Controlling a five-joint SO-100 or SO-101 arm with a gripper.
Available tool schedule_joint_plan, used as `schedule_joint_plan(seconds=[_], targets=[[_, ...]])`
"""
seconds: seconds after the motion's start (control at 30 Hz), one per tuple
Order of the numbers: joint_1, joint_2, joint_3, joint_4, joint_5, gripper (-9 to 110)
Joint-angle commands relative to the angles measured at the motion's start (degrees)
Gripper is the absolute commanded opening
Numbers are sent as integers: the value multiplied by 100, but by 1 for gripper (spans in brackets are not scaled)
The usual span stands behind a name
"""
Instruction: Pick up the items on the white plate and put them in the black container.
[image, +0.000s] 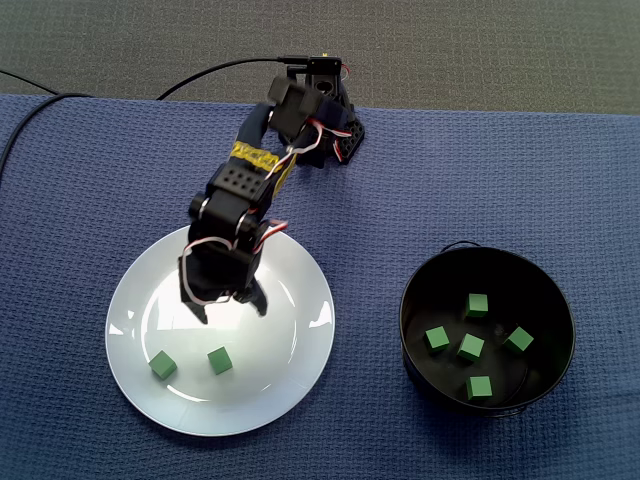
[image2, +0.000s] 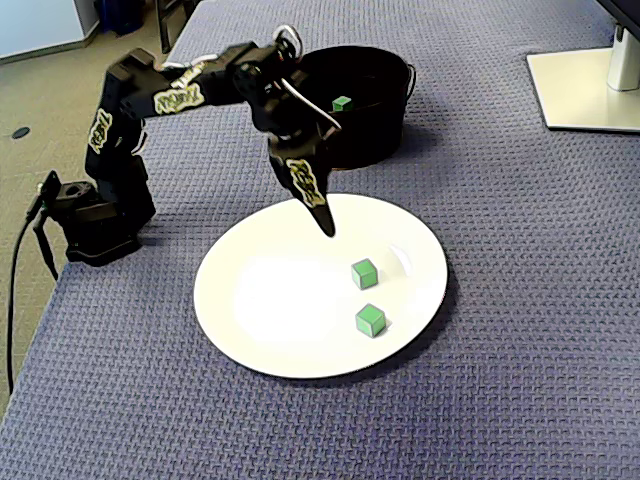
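tool (image: 230, 308) is held wide open, fingers pointed down and empty, above the bare middle of the white plate (image: 290, 300); in the other fixed view the tool (image2: 322, 215) is seen side-on, so the gap is not shown there and the height of the tips above the plate cannot be judged closely. two items are left on the plate, near the edge away from the arm's base: a green cube (image: 162, 366) and a second cube (image: 220, 360), set apart from each other and clear of the tool. they are judged to be small, light and rigid, probably foam or wood, with flat faces that should be gripped squarely across two opposite sides. each is turned a little, so the fingers would need to be lined up with the faces. the glazed plate is likely slippery, and a cube could be pushed aside by an off-centre close. the black container (image: 420, 290) stands on the worktop (image: 100, 180) beside the plate, with five cubes counted inside; from the side only one of these (image2: 342, 102) is seen, the rest being hidden by the wall and the arm.
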Motion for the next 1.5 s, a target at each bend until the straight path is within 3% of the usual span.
schedule_joint_plan(seconds=[0.0, 0.17, 0.57, 0.7, 0.8, 1.0, 1.13, 1.47], targets=[[114, -642, -1116, -123, -79, 28], [70, -1362, -1477, -633, -35, 27], [-97, -2180, -2162, -545, 88, 27], [-105, -2268, -2180, -545, 149, 23], [-123, -2285, -2180, -571, 255, 13], [-141, -2312, -2083, -694, 466, 14], [-158, -2224, -1934, -650, 492, 0], [-272, -1644, -1529, -633, 1397, 0]])
